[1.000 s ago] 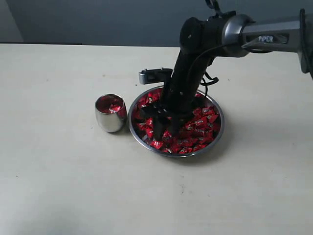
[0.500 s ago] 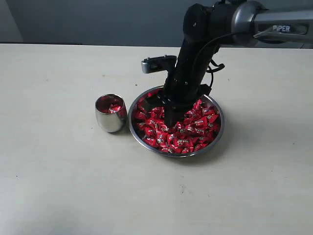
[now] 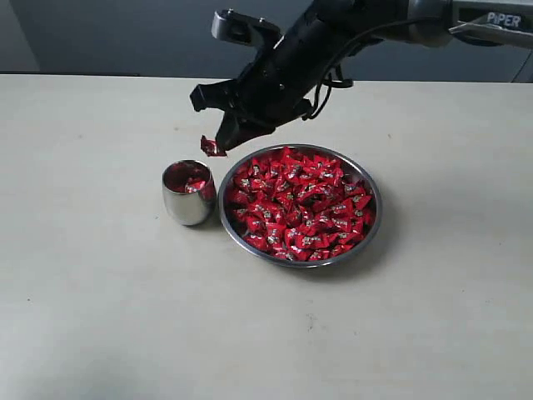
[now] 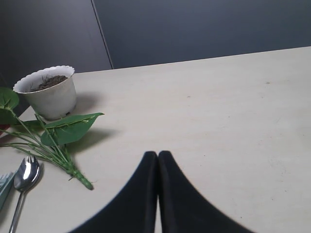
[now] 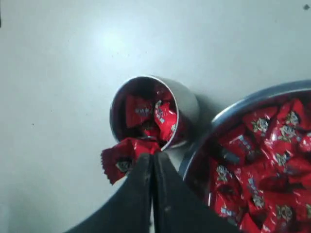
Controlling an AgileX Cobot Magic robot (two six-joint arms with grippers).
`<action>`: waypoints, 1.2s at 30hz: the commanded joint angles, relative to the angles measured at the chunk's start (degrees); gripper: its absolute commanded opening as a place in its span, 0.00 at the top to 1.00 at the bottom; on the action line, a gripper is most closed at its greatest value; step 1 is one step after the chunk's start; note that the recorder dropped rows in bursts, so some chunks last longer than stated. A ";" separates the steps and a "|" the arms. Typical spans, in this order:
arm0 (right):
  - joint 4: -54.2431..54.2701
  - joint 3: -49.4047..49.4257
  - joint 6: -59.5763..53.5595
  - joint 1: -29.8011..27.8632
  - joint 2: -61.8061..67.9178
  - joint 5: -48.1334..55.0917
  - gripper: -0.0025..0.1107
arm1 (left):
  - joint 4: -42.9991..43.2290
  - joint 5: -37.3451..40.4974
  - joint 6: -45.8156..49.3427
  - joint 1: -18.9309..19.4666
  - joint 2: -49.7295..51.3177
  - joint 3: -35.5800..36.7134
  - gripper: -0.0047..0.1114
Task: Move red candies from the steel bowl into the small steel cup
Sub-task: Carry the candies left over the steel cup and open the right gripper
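The wide steel bowl point(image 3: 363, 231) point(image 5: 241, 108) sits mid-table, heaped with red candies point(image 3: 300, 204) point(image 5: 262, 160). Just left of it stands the small steel cup point(image 3: 188, 205) point(image 5: 187, 100), a few red candies point(image 5: 155, 115) inside. My right gripper point(image 3: 218, 140) point(image 5: 151, 158) hangs above the gap between cup and bowl, shut on one red candy point(image 3: 211, 148) point(image 5: 124, 158) that sticks out beside the fingertips. My left gripper point(image 4: 157, 155) is shut on nothing, over bare table, far from both vessels.
In the left wrist view a white pot of soil point(image 4: 50, 92), a leafy green stem point(image 4: 58, 141) and a spoon point(image 4: 23, 179) lie on the table. The right arm point(image 3: 333, 42) reaches in from the upper right.
My right gripper rose out of the bowl's candies and swung up and left, carrying one red candy to a spot above the gap between cup and bowl.
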 commanded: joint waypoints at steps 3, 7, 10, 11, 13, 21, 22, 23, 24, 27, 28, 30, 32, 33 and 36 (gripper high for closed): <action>2.94 -6.82 -0.71 0.79 6.93 1.43 0.99 | 0.12 -0.65 -0.21 -0.05 -0.22 0.27 0.96; 2.53 -8.05 -1.14 1.96 8.62 1.40 0.99 | 0.12 -0.65 -0.21 -0.05 -0.22 0.27 0.96; 1.64 -8.21 -1.13 2.20 9.57 1.30 0.99 | 0.12 -0.65 -0.21 -0.05 -0.22 0.27 0.96; 1.61 -8.21 -1.13 2.20 9.86 1.53 0.99 | 0.12 -0.65 -0.21 -0.05 -0.22 0.27 0.96; 1.61 -8.21 -1.93 2.20 10.01 1.68 0.98 | 0.12 -0.65 -0.21 -0.05 -0.22 0.27 0.96; 1.99 -8.54 -2.12 2.20 10.01 1.75 0.61 | 0.12 -0.65 -0.21 -0.05 -0.22 0.27 0.96; 1.73 -8.54 -2.00 2.22 10.01 1.79 0.58 | 0.12 -0.65 -0.21 -0.05 -0.22 0.27 0.96; 1.35 -8.54 -1.87 2.22 9.89 1.79 0.57 | 0.12 -0.65 -0.21 -0.05 -0.22 0.27 0.96; 0.67 -8.54 -1.87 2.22 9.78 1.79 0.57 | 0.12 -0.65 -0.21 -0.05 -0.22 0.27 0.96; -0.25 -8.54 -1.75 2.22 9.09 2.27 0.57 | 0.12 -0.65 -0.21 -0.05 -0.22 0.27 0.96; -0.86 -8.54 -1.75 2.22 8.75 2.59 0.57 | 0.12 -0.65 -0.21 -0.05 -0.22 0.27 0.96; -2.33 -8.54 -1.65 2.22 8.01 3.74 0.57 | 0.12 -0.65 -0.21 -0.05 -0.22 0.27 0.96; -4.33 -8.54 -1.52 2.22 7.32 5.65 0.57 | 0.12 -0.65 -0.21 -0.05 -0.22 0.27 0.96; -5.04 -8.54 -1.52 2.22 6.88 6.52 0.57 | 0.12 -0.65 -0.21 -0.05 -0.22 0.27 0.96; -9.79 -8.43 1.23 2.22 6.16 8.99 0.57 | 0.12 -0.65 -0.21 -0.05 -0.22 0.27 0.96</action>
